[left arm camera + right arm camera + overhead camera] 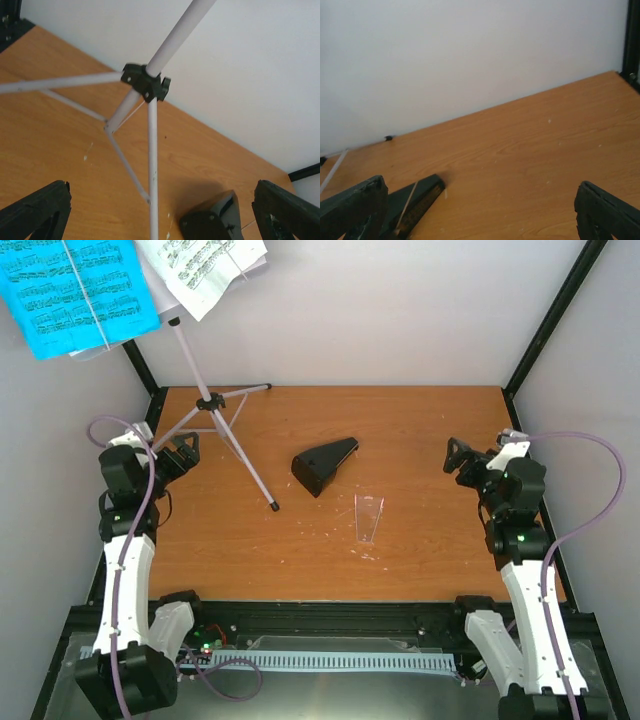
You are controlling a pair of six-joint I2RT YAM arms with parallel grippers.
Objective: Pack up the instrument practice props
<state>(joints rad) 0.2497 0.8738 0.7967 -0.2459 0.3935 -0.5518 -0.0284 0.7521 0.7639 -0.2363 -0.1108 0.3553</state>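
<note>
The metronome [325, 465] lies on its side near the middle of the table [430, 560], a black wedge with its narrow end pointing away and to the right. Its clear cover [368, 517] is off, lying flat on the wood just to the near right of the metronome, apart from it.

Left of the metronome stands the stand [207, 400], upright on three spread silver legs. One leg runs toward the metronome and ends in a black foot a little short of it. At the top of the stand, up and far to the left of the metronome, hang the sheets: a blue one [75, 290] and a white one [205, 270] beside it. They cover the tray.

The left gripper [183, 454] is left of the metronome, just beside the stand's near legs. Its fingers are spread wide and grasp nothing — its wrist camera looks between them at the stand's black hub, with the metronome low to the right.

The right gripper [455, 457] is well to the right of the metronome and faces it, fingers likewise released and empty.
</note>
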